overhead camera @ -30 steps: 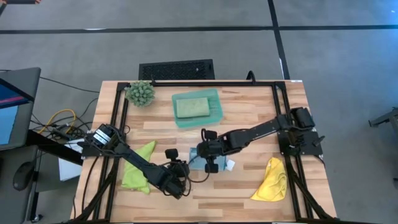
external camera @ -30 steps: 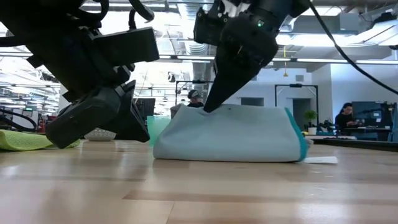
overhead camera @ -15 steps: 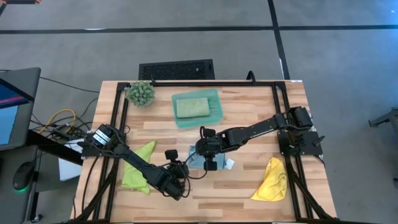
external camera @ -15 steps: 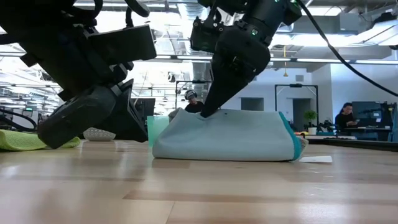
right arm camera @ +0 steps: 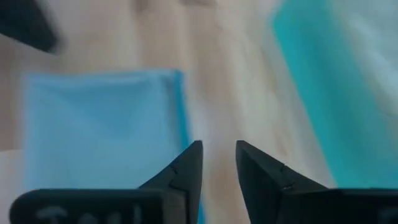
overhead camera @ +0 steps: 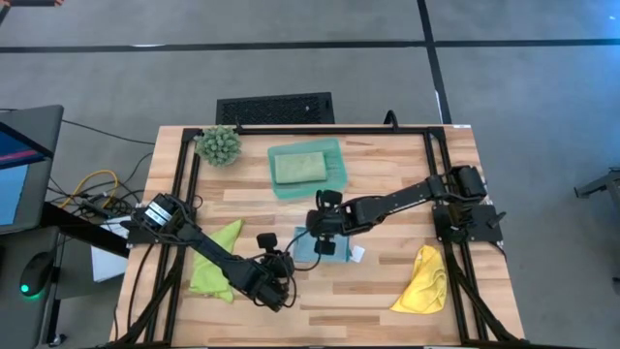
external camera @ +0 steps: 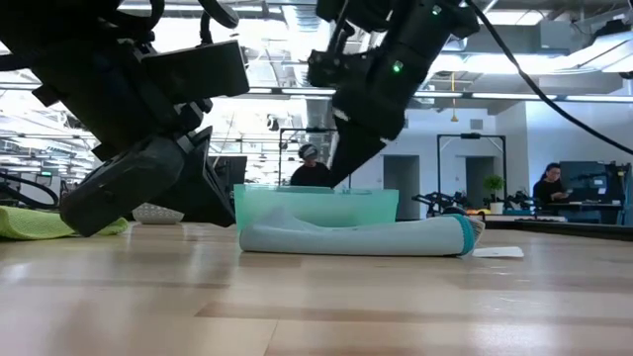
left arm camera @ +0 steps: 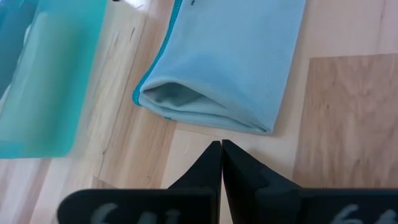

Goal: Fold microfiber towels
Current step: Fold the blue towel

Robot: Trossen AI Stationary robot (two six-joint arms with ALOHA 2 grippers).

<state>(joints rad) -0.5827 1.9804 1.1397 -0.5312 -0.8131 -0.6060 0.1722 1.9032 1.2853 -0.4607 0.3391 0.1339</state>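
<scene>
The light blue towel (overhead camera: 310, 256) lies folded flat on the table's middle (external camera: 356, 235), its folded edge (left arm camera: 205, 118) toward my left gripper. My right gripper (right arm camera: 219, 152) hovers open just above the towel's far edge (external camera: 341, 181) and holds nothing. My left gripper (left arm camera: 221, 149) is shut, and its tips rest low just short of the towel's near-left side (overhead camera: 288, 269). The lime green towel (overhead camera: 215, 260) lies crumpled at the left. A yellow towel (overhead camera: 423, 281) lies crumpled at the right. The pale sage towel (overhead camera: 298, 167) lies folded in the teal tray (overhead camera: 336, 179).
The teal tray stands just beyond the blue towel (external camera: 316, 206). A spiky green plant ball (overhead camera: 219, 145) sits at the far left corner. Black frame rails (overhead camera: 184, 194) run along the table's left, right and far sides. People sit in the room beyond the table (external camera: 547, 188).
My right gripper has opened and let go of the blue towel's raised layer, then moved level toward the far edge. The towel, held up like a tent before, has dropped and now lies flat and folded.
</scene>
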